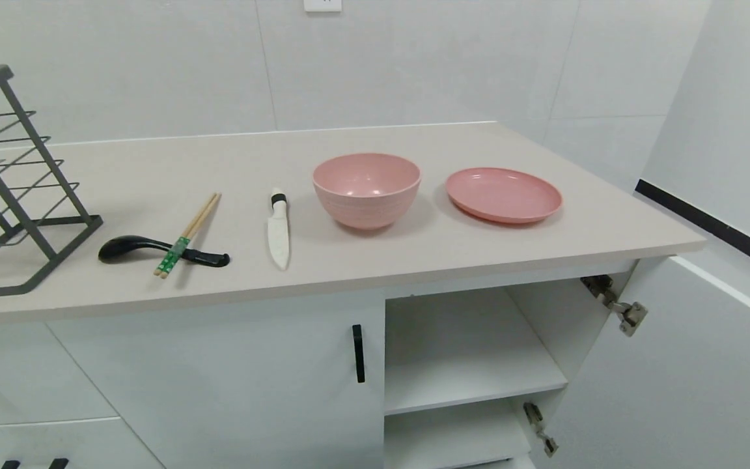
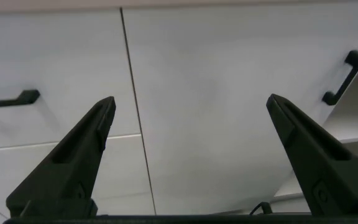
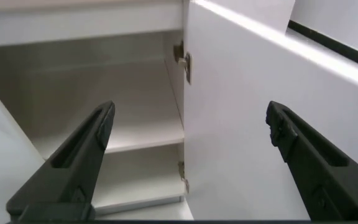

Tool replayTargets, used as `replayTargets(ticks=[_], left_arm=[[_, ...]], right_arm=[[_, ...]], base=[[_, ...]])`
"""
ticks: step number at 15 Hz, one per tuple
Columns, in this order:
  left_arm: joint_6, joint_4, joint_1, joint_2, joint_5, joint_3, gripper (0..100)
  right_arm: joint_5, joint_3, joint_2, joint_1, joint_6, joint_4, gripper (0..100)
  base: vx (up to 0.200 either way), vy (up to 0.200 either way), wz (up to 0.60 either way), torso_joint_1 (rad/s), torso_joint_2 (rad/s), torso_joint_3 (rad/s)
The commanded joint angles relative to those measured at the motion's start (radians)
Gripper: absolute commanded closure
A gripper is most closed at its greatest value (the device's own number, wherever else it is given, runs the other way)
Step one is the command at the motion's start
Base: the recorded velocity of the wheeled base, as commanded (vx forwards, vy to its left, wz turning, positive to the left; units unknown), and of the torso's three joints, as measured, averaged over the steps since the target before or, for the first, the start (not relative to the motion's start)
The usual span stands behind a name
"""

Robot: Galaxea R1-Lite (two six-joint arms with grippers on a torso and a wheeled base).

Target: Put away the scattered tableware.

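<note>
Left gripper [image 2: 191,99]: fingers spread wide, nothing between them, held low facing the closed cupboard door [image 2: 229,112] with its black handle [image 2: 342,77]. Right gripper [image 3: 191,106]: also spread and holding nothing, facing the open cupboard compartment, with a white shelf [image 3: 123,134] inside and the swung-out door [image 3: 241,124] beside it. Above the cupboard, the tabletop [image 1: 479,254] carries all the tableware. Nearest its front edge: a black spoon [image 1: 147,249], bowl end toward the robot's left, with a pair of chopsticks [image 1: 187,234] lying across its handle, green-wrapped ends nearest. Just to the right of these, apart from them, a white knife [image 1: 278,228], blade tip toward the front edge, handle pointing away. Farther back and to the right, a pink bowl [image 1: 366,189] standing upright; beside it, not touching, a pink plate [image 1: 503,194] lying flat, roughly above the open compartment. At the far left of the tabletop, a dark wire dish rack [image 1: 4,176], near the spoon but apart from it. Behind everything, a white tiled wall [image 1: 414,65].
</note>
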Motion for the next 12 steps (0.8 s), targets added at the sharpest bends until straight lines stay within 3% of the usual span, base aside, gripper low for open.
replayTargets(ticks=[1, 6, 12], left_arm=[[0.0, 0.0, 0.001, 0.001, 0.0, 0.0, 0], [0.0, 0.0, 0.001, 0.001, 0.0, 0.0, 0], [0.0, 0.0, 0.001, 0.001, 0.0, 0.0, 0]], right_arm=[[0.0, 0.0, 0.001, 0.0, 0.0, 0.001, 0], [0.0, 0.0, 0.001, 0.0, 0.0, 0.001, 0], [0.0, 0.0, 0.001, 0.0, 0.0, 0.001, 0]], base=[[0.0, 0.0, 0.0, 0.232, -0.5, -0.203], [0.0, 0.0, 0.0, 0.142, -0.48, -0.217], [0.0, 0.0, 0.0, 0.351, -0.49, -0.234]])
